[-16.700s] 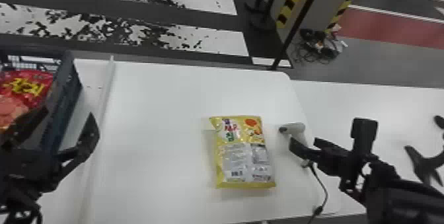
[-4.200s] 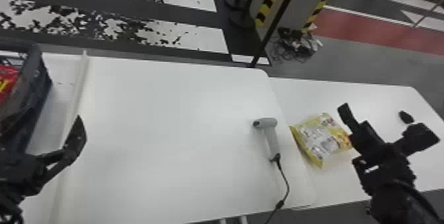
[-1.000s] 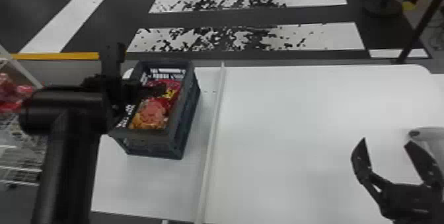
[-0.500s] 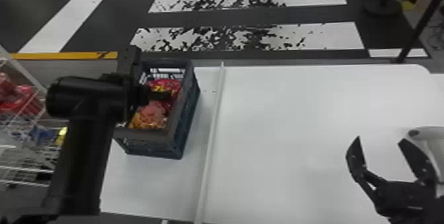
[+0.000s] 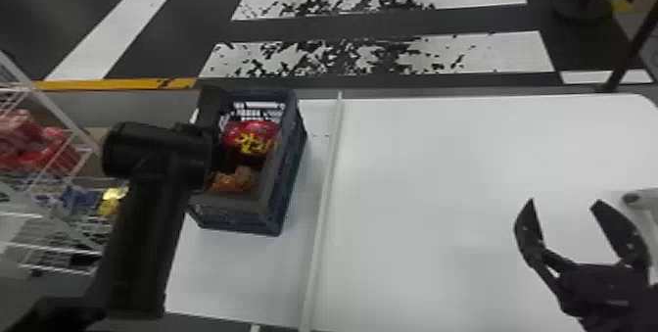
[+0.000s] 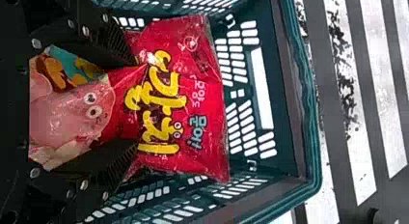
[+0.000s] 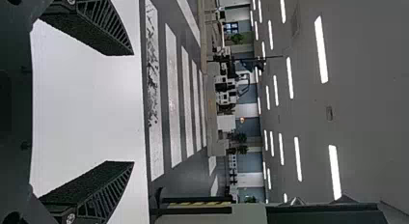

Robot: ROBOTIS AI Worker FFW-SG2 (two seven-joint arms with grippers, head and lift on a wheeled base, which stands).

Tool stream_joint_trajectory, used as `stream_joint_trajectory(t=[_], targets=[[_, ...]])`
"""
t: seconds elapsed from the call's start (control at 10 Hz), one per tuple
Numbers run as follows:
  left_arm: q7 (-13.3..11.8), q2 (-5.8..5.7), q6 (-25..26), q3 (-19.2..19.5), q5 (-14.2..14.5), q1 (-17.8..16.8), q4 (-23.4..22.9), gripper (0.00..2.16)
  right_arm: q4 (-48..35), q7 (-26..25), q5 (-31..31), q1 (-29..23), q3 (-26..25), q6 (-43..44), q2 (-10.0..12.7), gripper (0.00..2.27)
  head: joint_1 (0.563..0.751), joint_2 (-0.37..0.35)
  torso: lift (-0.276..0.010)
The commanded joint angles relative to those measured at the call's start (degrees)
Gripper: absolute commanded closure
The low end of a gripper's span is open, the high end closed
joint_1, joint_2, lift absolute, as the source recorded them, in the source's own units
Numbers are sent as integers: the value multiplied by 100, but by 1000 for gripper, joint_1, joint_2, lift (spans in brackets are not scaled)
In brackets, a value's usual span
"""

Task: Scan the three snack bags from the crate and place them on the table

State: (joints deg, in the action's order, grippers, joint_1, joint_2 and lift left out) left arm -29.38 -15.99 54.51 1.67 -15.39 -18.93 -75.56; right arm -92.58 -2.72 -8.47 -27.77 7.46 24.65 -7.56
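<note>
Inside the latticed crate [image 5: 235, 218], ribbed left fingers [image 5: 208, 106] gape over glossy bags [image 6: 202, 79].

Head view looks down from above; left wrist peers close into the same crate [image 5: 289, 174]; right outward.

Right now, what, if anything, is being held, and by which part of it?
The right claw holds nothing. The left claw is at the red bag in the crate; whether it grips it cannot be told.
</note>
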Motion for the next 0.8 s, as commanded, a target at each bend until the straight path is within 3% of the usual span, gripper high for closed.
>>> stream_joint_trajectory(t=[0.0,0.3,0.5,0.7], targets=[[161,35,100,35,28,65,-65,2138,-6,0,-15,-9,1,0,0,80,695,199,-62],[-68,-1,470,422,151,399,-987,2138,3,0,-24,-9,1,-18,0,80,695,202,-62],[-68,-9,874,598,282,548,-1497,2138,-6,0,-41,-9,1,-35,0,80,695,209,-62],[-50,-9,927,879,458,663,-1778,2138,-14,0,-50,-9,1,-35,-9,83,695,221,-62]])
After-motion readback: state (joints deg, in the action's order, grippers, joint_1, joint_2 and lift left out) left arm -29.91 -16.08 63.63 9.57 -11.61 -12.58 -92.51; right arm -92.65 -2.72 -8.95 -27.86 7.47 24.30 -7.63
